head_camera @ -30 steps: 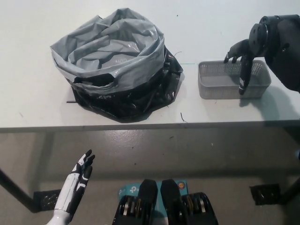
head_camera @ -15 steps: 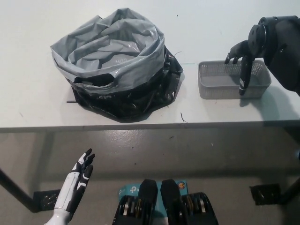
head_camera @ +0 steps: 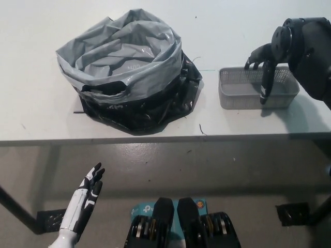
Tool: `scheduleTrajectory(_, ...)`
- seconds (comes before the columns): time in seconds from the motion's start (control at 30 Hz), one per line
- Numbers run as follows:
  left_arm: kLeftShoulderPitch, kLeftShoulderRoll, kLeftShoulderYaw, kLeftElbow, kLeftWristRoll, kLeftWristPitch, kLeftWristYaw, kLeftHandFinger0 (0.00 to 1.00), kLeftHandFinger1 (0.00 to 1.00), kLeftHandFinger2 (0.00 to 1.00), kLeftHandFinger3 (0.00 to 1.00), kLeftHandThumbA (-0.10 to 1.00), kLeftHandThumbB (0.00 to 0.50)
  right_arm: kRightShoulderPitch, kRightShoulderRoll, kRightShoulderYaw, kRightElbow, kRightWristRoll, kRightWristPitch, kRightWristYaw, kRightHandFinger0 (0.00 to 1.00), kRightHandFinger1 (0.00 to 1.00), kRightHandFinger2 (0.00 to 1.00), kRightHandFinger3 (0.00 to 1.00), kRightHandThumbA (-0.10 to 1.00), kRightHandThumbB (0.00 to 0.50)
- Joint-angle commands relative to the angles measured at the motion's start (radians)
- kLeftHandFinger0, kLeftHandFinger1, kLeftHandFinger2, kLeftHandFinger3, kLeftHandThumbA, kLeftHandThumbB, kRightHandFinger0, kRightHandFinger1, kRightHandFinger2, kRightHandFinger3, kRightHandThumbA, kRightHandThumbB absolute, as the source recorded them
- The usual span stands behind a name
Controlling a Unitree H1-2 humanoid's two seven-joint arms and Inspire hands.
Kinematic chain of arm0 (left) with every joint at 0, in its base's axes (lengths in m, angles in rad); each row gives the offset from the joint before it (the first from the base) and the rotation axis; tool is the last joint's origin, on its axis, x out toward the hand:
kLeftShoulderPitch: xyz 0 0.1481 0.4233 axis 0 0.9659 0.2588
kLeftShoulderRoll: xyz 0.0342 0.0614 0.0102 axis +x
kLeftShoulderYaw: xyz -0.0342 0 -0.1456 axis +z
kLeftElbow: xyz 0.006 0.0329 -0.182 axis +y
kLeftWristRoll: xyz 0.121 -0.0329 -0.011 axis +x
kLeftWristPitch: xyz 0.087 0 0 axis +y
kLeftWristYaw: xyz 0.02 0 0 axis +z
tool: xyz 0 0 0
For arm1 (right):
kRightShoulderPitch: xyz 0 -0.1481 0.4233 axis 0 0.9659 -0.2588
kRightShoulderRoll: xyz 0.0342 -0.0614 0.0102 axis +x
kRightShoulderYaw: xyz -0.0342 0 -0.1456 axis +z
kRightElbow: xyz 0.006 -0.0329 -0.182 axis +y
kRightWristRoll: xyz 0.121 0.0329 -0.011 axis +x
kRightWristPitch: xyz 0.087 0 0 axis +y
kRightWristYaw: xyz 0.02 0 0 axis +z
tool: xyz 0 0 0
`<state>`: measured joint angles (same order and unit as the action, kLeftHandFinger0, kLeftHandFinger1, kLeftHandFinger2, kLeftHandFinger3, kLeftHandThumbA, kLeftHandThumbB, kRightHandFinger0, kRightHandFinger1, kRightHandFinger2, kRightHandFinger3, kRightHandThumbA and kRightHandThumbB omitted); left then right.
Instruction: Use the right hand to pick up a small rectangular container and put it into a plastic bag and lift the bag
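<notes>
At about seven o'clock in the head view, below the worktop's point(head_camera: 41, 124) front edge, the white left robot hand point(head_camera: 89, 190) rests in the air with its fingers spread and holding nothing. On the white worktop, toward ten o'clock, sits the plastic bag point(head_camera: 124, 67), grey on the inside with its rim rolled down over a black, crumpled outer skin, its mouth gaping upward. To the right of the bag, well apart from it and toward two o'clock, lies the small rectangular container point(head_camera: 243, 93), a grey mesh-sided basket standing level on the worktop, its long side running left to right. The black right robot hand point(head_camera: 265, 67) comes in from three o'clock and hangs over the right half of the container, fingers apart: one long finger points straight down across the front wall, and the shorter ones curl over the back rim. Whether any finger touches the mesh cannot be told. The container is not lifted and sits flat on the worktop, directly under this hand.
</notes>
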<state>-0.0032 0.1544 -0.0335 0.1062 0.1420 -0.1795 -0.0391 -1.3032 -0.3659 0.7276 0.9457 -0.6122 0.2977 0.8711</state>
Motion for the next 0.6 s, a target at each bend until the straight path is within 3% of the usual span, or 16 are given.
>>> scheduleTrajectory(0.0, -0.016, 0.015, 0.001, -0.035, -0.006, -0.021, -0.009, 1.00, 1.00, 1.00, 1.00, 1.00, 0.216, -0.081, -0.017, -0.028, -0.018, -0.019, -0.033, -0.039, 1.00, 1.00, 1.00, 1.00, 1.00, 0.500)
scheduleTrajectory(0.17, -0.016, 0.017, -0.002, -0.036, 0.001, -0.022, -0.009, 1.00, 1.00, 1.00, 1.00, 1.00, 0.221, -0.079, -0.023, -0.027, -0.015, -0.023, -0.065, -0.035, 1.00, 1.00, 1.00, 1.00, 1.00, 0.500)
scheduleTrajectory(0.33, -0.018, 0.016, -0.002, -0.036, -0.001, -0.025, -0.009, 1.00, 1.00, 1.00, 1.00, 1.00, 0.212, -0.081, -0.013, -0.029, -0.011, -0.026, -0.017, -0.012, 1.00, 1.00, 1.00, 1.00, 1.00, 0.500)
scheduleTrajectory(0.57, -0.020, 0.016, -0.002, -0.047, 0.004, -0.008, -0.008, 1.00, 1.00, 1.00, 1.00, 1.00, 0.237, -0.083, -0.014, -0.033, -0.011, -0.031, -0.033, -0.028, 1.00, 1.00, 1.00, 1.00, 1.00, 0.500)
